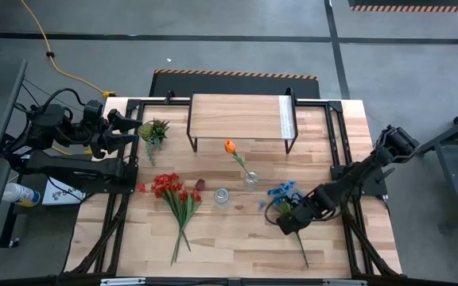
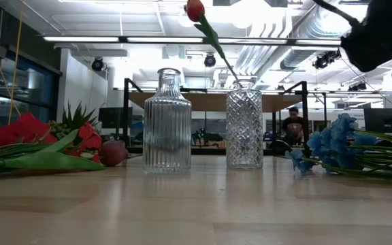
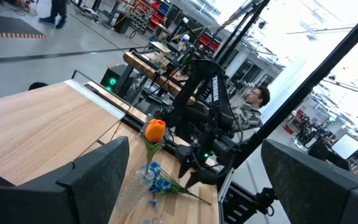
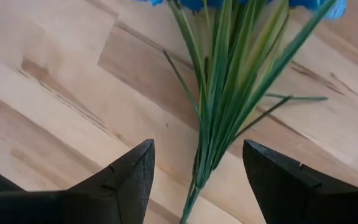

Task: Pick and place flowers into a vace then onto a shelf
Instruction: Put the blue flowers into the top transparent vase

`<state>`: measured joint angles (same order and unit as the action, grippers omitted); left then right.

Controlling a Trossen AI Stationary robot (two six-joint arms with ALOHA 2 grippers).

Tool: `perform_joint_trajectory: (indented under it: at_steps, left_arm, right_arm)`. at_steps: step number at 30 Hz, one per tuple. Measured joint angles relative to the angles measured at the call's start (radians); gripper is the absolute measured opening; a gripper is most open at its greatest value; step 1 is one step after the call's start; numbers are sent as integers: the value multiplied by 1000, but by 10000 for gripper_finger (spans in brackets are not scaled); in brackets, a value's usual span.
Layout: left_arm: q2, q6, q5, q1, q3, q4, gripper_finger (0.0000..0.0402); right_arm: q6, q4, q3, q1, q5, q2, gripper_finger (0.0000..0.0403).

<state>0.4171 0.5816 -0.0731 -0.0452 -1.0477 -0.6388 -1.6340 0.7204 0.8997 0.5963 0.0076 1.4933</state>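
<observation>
My right gripper (image 1: 286,222) (image 4: 197,167) hangs open just above the blue-bloomed bunch (image 1: 283,193) (image 2: 339,146), one finger on either side of its green stems (image 4: 219,118) without touching them. The bunch lies flat on the table. The orange tulip (image 1: 230,147) (image 2: 194,9) stands tilted in the diamond-cut glass vase (image 1: 250,181) (image 2: 243,124). A ribbed glass vase (image 1: 222,195) (image 2: 167,119) stands next to it, holding nothing. The red-bloomed bunch (image 1: 169,187) and the dark maroon tulip (image 1: 199,184) (image 2: 113,153) lie on the table. My left gripper (image 1: 130,133) (image 3: 194,180) waits open at the far left.
The shelf (image 1: 241,117) stands at the table's far edge, its plank top bare. A small green leafy tuft (image 1: 154,131) lies beside my left gripper. Black frame rails (image 1: 339,135) run along the table's sides. A person (image 2: 292,122) sits in the room behind.
</observation>
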Motion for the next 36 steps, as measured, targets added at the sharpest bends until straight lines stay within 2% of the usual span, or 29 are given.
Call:
perform_joint_trajectory:
  at_steps: [11,26,31,36]
  left_arm:
    - [0,0,0,0,0,0,399]
    - [0,0,4,0,0,0,399]
    - [0,0,3,0,0,0,399]
    - [0,0,3,0,0,0,399]
  right_arm:
    - [2,-1,0,-7,-51,0,234]
    - [-38,-30,0,29,-47,0,234]
    - [-44,-47,0,40,-84,36,231]
    - [-42,-88,0,48,-77,85,225]
